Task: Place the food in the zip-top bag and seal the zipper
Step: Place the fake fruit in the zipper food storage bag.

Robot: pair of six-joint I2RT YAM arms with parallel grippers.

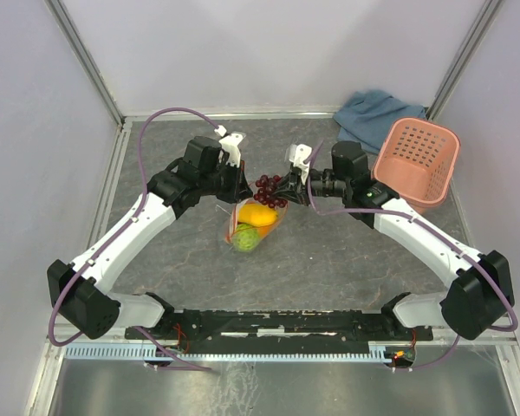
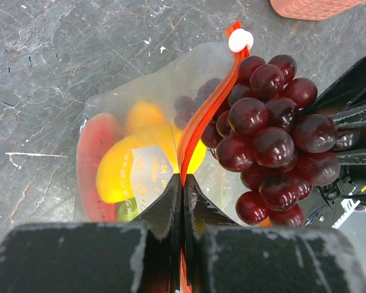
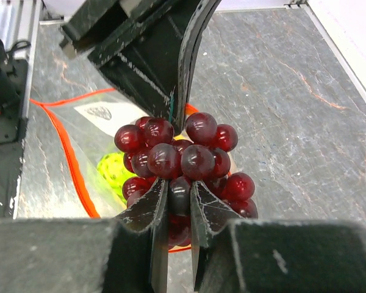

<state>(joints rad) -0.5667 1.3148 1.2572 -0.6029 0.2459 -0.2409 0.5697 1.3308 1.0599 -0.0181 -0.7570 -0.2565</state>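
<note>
At table centre: zip-top bag (image 1: pixel 253 227) is held up by its zipper over the grey table (image 1: pixel 347 260), mouth toward 12 o'clock, with the left gripper (image 1: pixel 244 192) at its 11 o'clock and the right gripper (image 1: pixel 288 194) at its 1 o'clock.
Left gripper state: clenched on the zipper (image 2: pixel 208 107); both fingers (image 2: pixel 168 204) press together, and the red-orange strip runs out between them toward 12 o'clock.
Zipper end: white end piece (image 2: pixel 240 40) sits at the strip's far tip, just beside the top of the grapes (image 2: pixel 274 140).
Right gripper state: clamped on the grapes; the fingers grip the near side of the cluster, which bulges toward 12 o'clock in the right wrist view.
Grapes position: at the bag's mouth, against the strip at its 3 o'clock in the left wrist view. A few show dimly through the clear plastic; how far inside the cluster sits cannot be told.
Bag contents: watermelon wedge (image 2: pixel 93 165) at 9 o'clock, yellow oblong fruit (image 2: pixel 119 174) beside it, orange fruit (image 2: pixel 145 115) toward 12 o'clock, all under the plastic.
Table far right: pink lattice basket (image 1: pixel 416 160) at 2 o'clock, touching the blue-grey cloth (image 1: pixel 368 113) behind it.
</note>
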